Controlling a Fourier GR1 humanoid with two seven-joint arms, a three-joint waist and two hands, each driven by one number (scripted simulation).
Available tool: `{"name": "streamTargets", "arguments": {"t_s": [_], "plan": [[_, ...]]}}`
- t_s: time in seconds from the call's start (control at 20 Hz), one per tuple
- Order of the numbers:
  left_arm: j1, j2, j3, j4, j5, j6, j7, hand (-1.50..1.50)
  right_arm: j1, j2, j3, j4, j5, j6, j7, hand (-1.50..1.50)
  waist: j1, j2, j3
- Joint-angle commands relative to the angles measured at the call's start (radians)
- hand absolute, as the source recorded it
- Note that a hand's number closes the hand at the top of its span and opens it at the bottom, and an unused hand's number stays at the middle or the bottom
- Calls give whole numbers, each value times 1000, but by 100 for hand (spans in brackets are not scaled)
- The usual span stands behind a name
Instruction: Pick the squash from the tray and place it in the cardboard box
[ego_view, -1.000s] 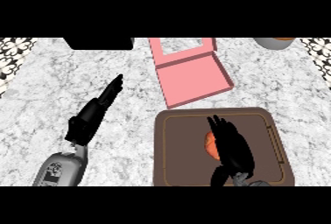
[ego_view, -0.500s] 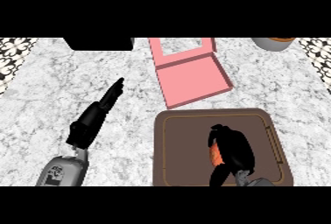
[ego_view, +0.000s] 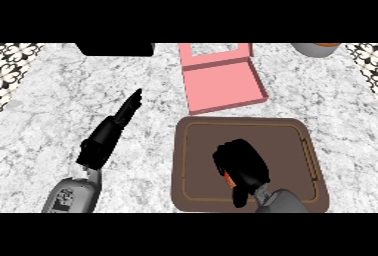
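Fingers (ego_view: 235, 151) of the right hand (ego_view: 244, 167) curled down over the squash (ego_view: 228, 178), hiding nearly all of it; only a sliver of orange showing at the hand's 8 o'clock edge, next to the thumb. Hand and squash over the middle of the brown tray (ego_view: 295, 131), slightly toward 6 o'clock from its centre; cannot tell whether the squash is touching the tray floor or lifted off it. Grey right forearm (ego_view: 283, 202) entering from 6 o'clock.

Left hand (ego_view: 111, 131) out at 9 o'clock from the tray, well apart from it, above the marble counter (ego_view: 44, 110). Fingers straight and pressed together, pointing toward 1 o'clock, holding nothing. Grey left forearm (ego_view: 70, 195) behind it at 7 o'clock.

Pink cardboard box (ego_view: 221, 87) lying open at 12 o'clock from the tray, just beside the tray's far rim, its raised lid with a cut-out window at the far end. Black object (ego_view: 116, 48) at the counter's far edge, 11 o'clock. Part of a round vessel (ego_view: 316, 48) at 1 o'clock, cut off by the frame. Patterned strips at both far corners.
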Motion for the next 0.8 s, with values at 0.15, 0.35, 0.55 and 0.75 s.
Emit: {"name": "streamTargets", "arguments": {"t_s": [0.15,0.35,0.55,0.75], "plan": [[-65,-19,19,70,-18,20,0,0,-33,23,27,-52,112,-150,-32,150,-13,4,6],[7,-14,20,14,3,2,-6,0,32,-57,-35,-287,36,-105,-87,150,-18,1,6],[-22,25,68,13,24,-23,-1,0,18,-61,-57,-530,-25,112,-34,150,-19,0,6],[-39,-27,29,62,-10,12,-1,0,-19,-1,-99,-714,-140,249,17,150,-23,1,6]]}}
